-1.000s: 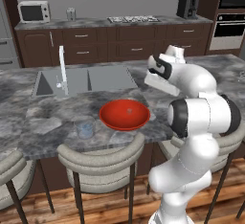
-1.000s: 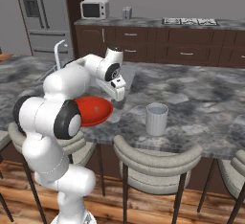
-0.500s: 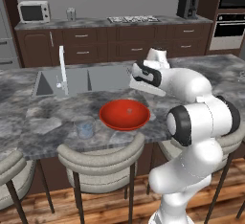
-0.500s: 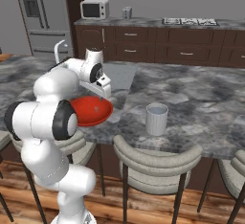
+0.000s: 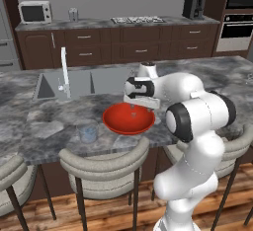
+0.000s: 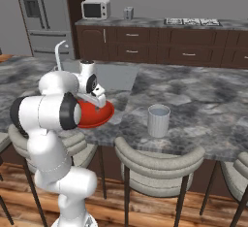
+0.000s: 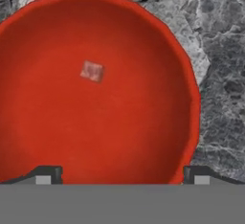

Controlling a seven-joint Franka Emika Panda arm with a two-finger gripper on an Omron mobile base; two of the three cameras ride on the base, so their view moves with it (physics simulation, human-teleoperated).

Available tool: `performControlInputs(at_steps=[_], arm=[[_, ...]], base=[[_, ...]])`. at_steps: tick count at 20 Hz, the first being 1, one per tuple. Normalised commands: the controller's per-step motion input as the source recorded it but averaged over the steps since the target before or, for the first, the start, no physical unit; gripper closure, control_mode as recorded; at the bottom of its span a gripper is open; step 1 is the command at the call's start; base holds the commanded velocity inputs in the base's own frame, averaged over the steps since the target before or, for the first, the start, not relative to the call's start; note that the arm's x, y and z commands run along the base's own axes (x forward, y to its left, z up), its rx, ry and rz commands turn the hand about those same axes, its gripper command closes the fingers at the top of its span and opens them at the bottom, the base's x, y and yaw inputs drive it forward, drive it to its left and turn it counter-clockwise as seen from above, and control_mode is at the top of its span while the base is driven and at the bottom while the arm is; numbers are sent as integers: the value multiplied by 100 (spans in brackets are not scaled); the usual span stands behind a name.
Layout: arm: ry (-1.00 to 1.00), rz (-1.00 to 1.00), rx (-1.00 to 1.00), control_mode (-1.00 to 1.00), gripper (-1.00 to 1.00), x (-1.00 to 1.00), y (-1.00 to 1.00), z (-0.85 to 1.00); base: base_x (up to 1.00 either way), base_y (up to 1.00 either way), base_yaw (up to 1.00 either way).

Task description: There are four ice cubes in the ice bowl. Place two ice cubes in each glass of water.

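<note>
The wide red ice bowl (image 5: 117, 123) sits on the marble island near its front edge. My gripper (image 5: 134, 107) hangs just above it, pointing down, jaws open and empty. In the hand view the bowl (image 7: 143, 122) lies right below, with one pale ice cube (image 7: 92, 71) on its floor, up and left of my gripper (image 7: 122, 175). The fingertips (image 7: 48, 174) stand wide apart. One glass of water (image 5: 88, 132) stands left of the bowl. Another glass of water (image 6: 158, 121) stands to the right of the bowl (image 6: 104, 112), and the gripper (image 6: 99, 101) is over that bowl's near side.
A sink (image 5: 74, 82) with a tall faucet (image 5: 63, 72) lies behind the bowl on the island. Padded stools (image 5: 101, 163) line the front edge. The back counter carries a microwave (image 5: 34, 12) and a cooktop (image 5: 137, 20).
The arm has swung left from beside the bowl and the hand has come over it, now pointing down. The jaws have stayed open.
</note>
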Motion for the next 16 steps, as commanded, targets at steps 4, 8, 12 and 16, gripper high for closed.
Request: performControlInputs(at_steps=[4,8,12,16], arm=[[3,0,0,-100,-100,29,2,-35],[5,0,0,-100,-100,59,5,-18],[5,-2,0,-100,-100,39,16,-12],[5,-5,0,-100,-100,6,11,-18]], base=[[0,0,0],[0,0,0],[0,0,0],[0,0,0]])
